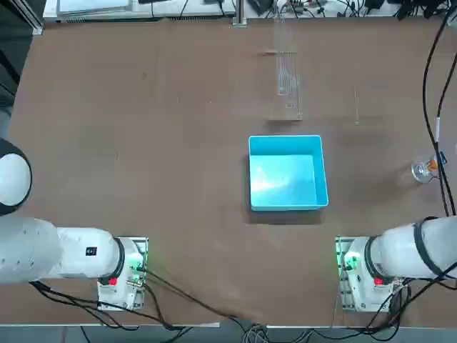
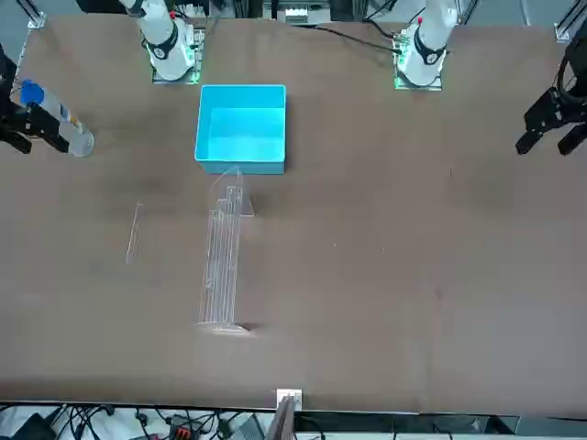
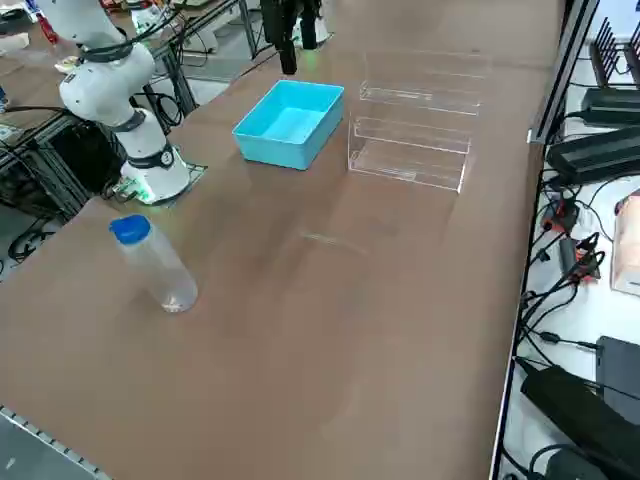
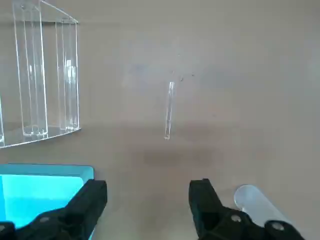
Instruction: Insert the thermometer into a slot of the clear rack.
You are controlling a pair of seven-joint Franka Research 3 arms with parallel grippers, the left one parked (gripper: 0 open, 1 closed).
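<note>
The thermometer (image 4: 169,110) is a thin pale rod lying flat on the brown table, also seen in the top view (image 1: 356,107), the front view (image 2: 134,232) and the right side view (image 3: 335,240). The clear rack (image 1: 288,78) stands a short way beside it, long and see-through (image 2: 223,257) (image 3: 415,120) (image 4: 42,75). My right gripper (image 4: 147,200) hovers above the table, open with nothing between its fingers. It is well back from the thermometer, and only part of it shows at the edge of the front view (image 2: 23,128).
A bright blue square bin (image 1: 285,138) (image 2: 241,89) (image 3: 270,145) (image 4: 45,172) sits between the rack and the arm bases. A clear bottle with a blue cap (image 3: 160,270) (image 2: 78,139) (image 1: 423,170) (image 4: 255,200) stands near the table's right side, close under the gripper.
</note>
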